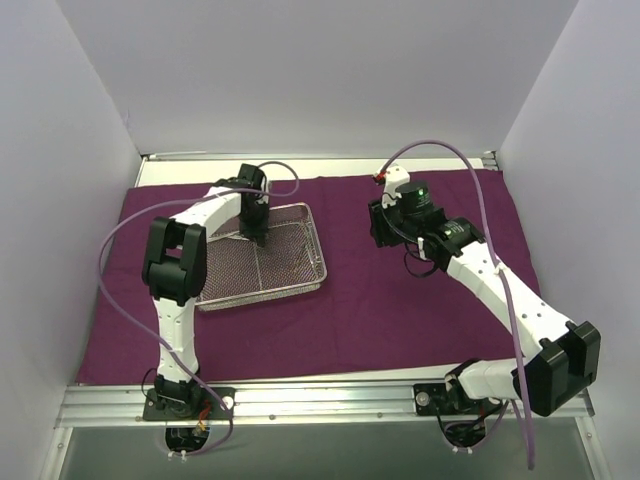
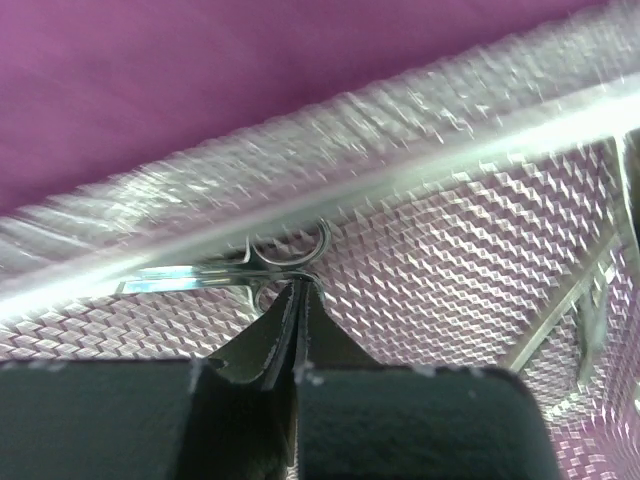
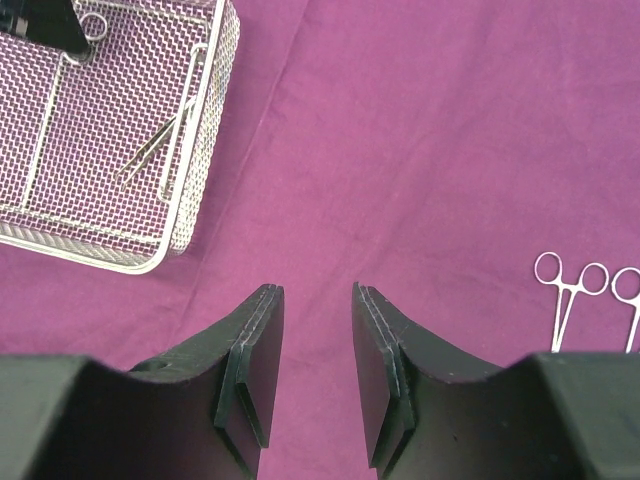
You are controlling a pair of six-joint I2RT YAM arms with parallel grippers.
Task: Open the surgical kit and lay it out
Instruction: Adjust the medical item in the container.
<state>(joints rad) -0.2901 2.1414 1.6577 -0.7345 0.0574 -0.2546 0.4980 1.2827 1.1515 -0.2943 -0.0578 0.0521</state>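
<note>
Where the left gripper (image 1: pixel 258 236) dips into the far part of the wire-mesh tray (image 1: pixel 292 272), its fingers (image 2: pixel 265 340) are pressed flat together, with no gap between the pads. Their tips meet the ring handles of a thin steel instrument (image 2: pixel 200 278) that lies along the foot of a tray wall. One loop stands just past the tips and the other is half hidden behind them. Whether any steel is pinched between the pads cannot be told.

The tray sits on the left half of the purple cloth (image 1: pixel 380 310), which is spread flat over the table, almost from side wall to side wall. Plain white walls (image 1: pixel 300 70) close in the left, far and right sides. A metal rail (image 1: pixel 330 398) runs along the near edge, where the arm bases are bolted.

Further right, the right gripper (image 1: pixel 386 228) hangs over bare cloth, well apart from the tray. Its fingers (image 3: pixel 250 350) are parted with nothing between them.

The overhead view is too coarse to make out the instruments. The right wrist view picks out slim forceps (image 3: pixel 160 140) lying inside the tray beside one of its walls. At its right edge it also shows two ring-handled tools (image 3: pixel 560 310) side by side on the cloth, near the fingers but apart from them.
</note>
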